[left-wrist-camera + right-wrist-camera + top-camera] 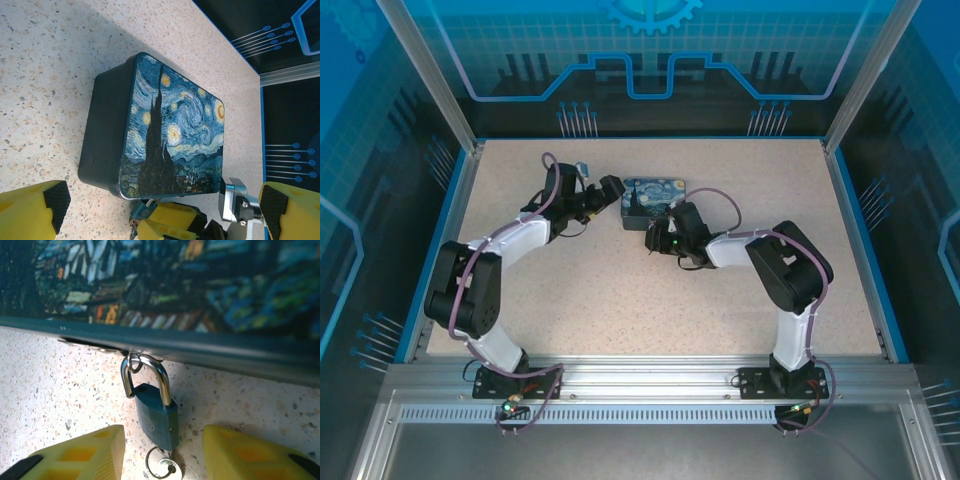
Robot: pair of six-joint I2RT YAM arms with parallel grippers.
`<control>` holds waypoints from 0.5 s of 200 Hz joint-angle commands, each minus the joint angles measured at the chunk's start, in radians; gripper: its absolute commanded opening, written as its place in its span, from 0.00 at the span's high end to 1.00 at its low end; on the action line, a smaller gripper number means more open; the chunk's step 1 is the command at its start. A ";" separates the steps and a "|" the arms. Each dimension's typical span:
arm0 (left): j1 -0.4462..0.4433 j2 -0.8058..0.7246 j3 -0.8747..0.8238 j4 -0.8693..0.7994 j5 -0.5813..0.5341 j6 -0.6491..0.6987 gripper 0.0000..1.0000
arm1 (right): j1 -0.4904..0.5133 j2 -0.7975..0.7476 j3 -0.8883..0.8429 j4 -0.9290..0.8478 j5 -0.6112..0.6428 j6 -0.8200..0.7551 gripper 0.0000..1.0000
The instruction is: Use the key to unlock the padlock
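Observation:
The teal padlock (pixel 156 412) hangs by its metal shackle (pixel 150 371) from a small loop on the painted tin's (pixel 165 285) front edge. The shackle's left leg seems to stand beside a dark hole in the body top. The key (pixel 167 469) sticks in the padlock's bottom, showing its round head and a wire ring. My right gripper (pixel 162 445) is open, one yellow finger on each side of the padlock and apart from it. My left gripper (pixel 165 196) is open wide just short of the tin (pixel 170 135). The padlock (pixel 140 212) peeks out beside the right fingers (pixel 172 220).
From above, the tin (pixel 655 197) lies at the table's middle back, the left gripper (pixel 613 192) at its left end and the right gripper (pixel 653 237) at its near side. Speckled tabletop (pixel 620 300) spreads around, fenced by a blue rim (pixel 865 240).

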 commanded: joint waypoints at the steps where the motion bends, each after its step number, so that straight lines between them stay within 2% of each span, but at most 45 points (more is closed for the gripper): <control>1: 0.017 0.021 -0.018 0.050 0.051 -0.031 0.01 | 0.023 0.033 0.016 0.011 0.044 -0.011 0.55; 100: 0.055 0.058 -0.031 0.109 0.106 -0.073 0.01 | 0.050 0.070 0.040 0.010 0.075 -0.026 0.61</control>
